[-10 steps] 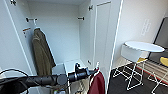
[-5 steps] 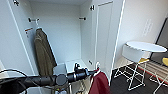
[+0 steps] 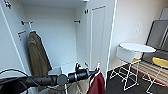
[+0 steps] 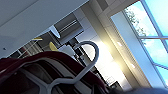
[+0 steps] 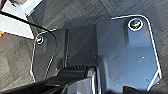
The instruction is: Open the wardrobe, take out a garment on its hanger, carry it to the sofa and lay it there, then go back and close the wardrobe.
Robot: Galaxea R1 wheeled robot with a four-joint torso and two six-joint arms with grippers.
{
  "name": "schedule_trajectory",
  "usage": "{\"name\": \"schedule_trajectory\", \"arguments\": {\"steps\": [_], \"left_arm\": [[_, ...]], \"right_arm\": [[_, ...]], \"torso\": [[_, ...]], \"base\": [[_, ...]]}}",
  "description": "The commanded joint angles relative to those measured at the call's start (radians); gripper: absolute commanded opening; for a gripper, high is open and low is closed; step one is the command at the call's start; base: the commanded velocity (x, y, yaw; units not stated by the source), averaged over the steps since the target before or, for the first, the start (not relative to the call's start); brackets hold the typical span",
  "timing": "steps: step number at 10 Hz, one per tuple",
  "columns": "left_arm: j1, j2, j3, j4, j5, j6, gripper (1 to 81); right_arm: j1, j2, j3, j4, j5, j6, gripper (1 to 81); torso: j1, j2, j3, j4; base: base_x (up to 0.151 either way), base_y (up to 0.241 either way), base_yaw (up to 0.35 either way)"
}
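The wardrobe (image 3: 57,37) stands open, white inside, with its right door (image 3: 98,37) swung wide. My left arm reaches in from the left, low in front of it. Its gripper (image 3: 93,72) is shut on the white hanger (image 3: 98,66), and the maroon garment (image 3: 97,83) hangs below it at the picture's lower edge. In the left wrist view the hanger's curved hook (image 4: 87,50) rises over the maroon garment (image 4: 37,58) draped on it.
An olive-brown coat (image 3: 37,55) hangs on the rail at the wardrobe's left side. To the right stand a round white table (image 3: 137,47) on wire legs and a yellow-seated chair (image 3: 160,62). Dark grey carpet (image 5: 82,12) covers the floor.
My left arm and the maroon garment sit in about the same place as a second ago. The wardrobe and coat have not moved.
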Motion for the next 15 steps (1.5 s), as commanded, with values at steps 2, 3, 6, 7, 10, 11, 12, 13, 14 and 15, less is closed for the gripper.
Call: {"name": "schedule_trajectory", "arguments": {"steps": [2, 3, 6, 7, 10, 11, 12, 13, 14, 15], "left_arm": [[-0.174, 0.001, 0.043, 0.046, -0.05, -0.003, 1.0], [-0.176, 0.001, 0.043, 0.046, -0.05, -0.003, 1.0], [-0.174, 0.002, 0.045, 0.047, -0.048, -0.003, 1.0], [-0.174, 0.002, 0.046, 0.047, -0.048, -0.003, 1.0], [-0.176, -0.003, 0.054, 0.047, -0.05, -0.003, 1.0], [-0.174, -0.006, 0.056, 0.047, -0.05, -0.003, 1.0], [-0.174, -0.009, 0.059, 0.047, -0.05, -0.003, 1.0], [-0.176, -0.009, 0.06, 0.047, -0.05, -0.003, 1.0], [-0.176, -0.009, 0.06, 0.049, -0.05, -0.003, 1.0], [-0.174, -0.007, 0.062, 0.055, -0.05, -0.003, 1.0]], "right_arm": [[0.055, 0.006, 0.007, 0.007, -0.053, 0.001, 81.1], [0.054, 0.006, 0.007, 0.007, -0.053, 0.001, 81.1], [0.053, 0.006, 0.007, 0.005, -0.053, 0.001, 81.1], [0.053, 0.006, 0.007, 0.005, -0.053, 0.001, 81.1], [0.053, 0.006, 0.007, 0.004, -0.053, 0.001, 81.1], [0.053, 0.007, 0.007, 0.004, -0.053, 0.001, 81.1], [0.053, 0.006, 0.007, 0.004, -0.053, 0.001, 81.1], [0.053, 0.006, 0.007, 0.005, -0.053, 0.001, 81.1], [0.051, 0.006, 0.007, 0.005, -0.053, 0.001, 81.1], [0.051, 0.006, 0.007, 0.005, -0.053, 0.001, 81.1]], "torso": [[-0.001, 0.0, 0.021, 0.008], [-0.002, -0.001, 0.028, 0.01], [-0.002, -0.002, 0.035, 0.01], [-0.002, -0.002, 0.035, 0.011], [-0.002, -0.002, -0.049, 0.011], [-0.003, -0.002, 0.008, 0.011], [-0.004, -0.002, -0.021, 0.011], [-0.003, -0.002, -0.045, 0.011], [-0.002, -0.001, -0.052, 0.011], [-0.002, -0.001, -0.058, 0.011]], "base": [[0.0, 0.0, -0.167], [0.0, 0.0, -0.167], [0.0, 0.0, -0.167], [0.0, 0.0, -0.167], [0.0, 0.0, -0.167], [0.0, 0.0, -0.168], [0.0, 0.0, -0.168], [0.0, 0.0, -0.167], [0.0, 0.0, -0.168], [0.0, 0.0, -0.167]]}}
